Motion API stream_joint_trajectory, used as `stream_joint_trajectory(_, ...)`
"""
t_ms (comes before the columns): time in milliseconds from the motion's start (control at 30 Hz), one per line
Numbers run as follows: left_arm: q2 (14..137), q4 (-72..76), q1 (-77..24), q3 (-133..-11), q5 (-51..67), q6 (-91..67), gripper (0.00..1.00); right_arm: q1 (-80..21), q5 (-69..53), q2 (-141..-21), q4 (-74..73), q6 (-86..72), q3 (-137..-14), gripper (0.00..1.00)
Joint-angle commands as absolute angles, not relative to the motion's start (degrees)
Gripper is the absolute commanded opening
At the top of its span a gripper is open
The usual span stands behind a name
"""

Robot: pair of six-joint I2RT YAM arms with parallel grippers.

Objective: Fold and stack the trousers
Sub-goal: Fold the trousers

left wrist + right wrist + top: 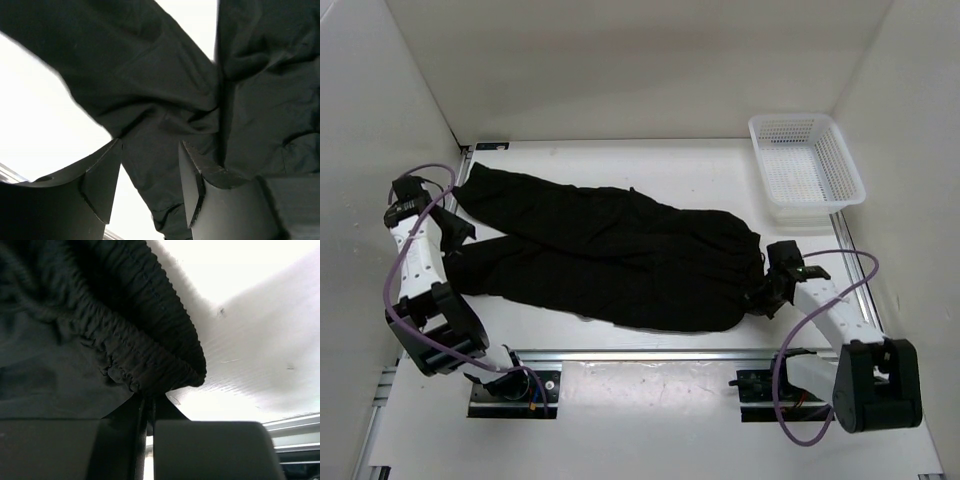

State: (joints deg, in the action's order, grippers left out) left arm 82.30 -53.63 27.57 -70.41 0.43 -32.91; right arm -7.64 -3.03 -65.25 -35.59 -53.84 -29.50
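One claw holds: my right gripper clamps the trousers by a thin waistband pinch, my left gripper gapes astride a leg, so lifting could slip.

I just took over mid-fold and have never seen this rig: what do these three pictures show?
Two robot arms are bolted at the near edge of a white table. The overhead picture shows black trousers spread across it, with a white mesh basket at the far right. The other two come from wrist cameras. The right gripper is shut on the elastic waistband. The left gripper is open, fingers either side of a trouser leg.
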Motion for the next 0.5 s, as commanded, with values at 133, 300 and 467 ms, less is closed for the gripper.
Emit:
stream_joint_trajectory(133, 86.9, -53.8, 23.6, -78.9, 4.3, -30.2, 0.58, -6.6, 14.3, -49.0, -47.2, -57.6, -36.3, 0.0)
stream_joint_trajectory(300, 88.3, -56.6, 18.0, -82.5, -0.1, -31.5, 0.65, -2.7, 16.6, -44.7, -52.7, -56.9, -37.8, 0.0)
stream_joint_trajectory(467, 84.0, -60.5, 19.2, -74.7, -4.2, -38.3, 0.61, 1.4, 15.2, -44.7, -54.0, -52.1, -40.2, 0.0)
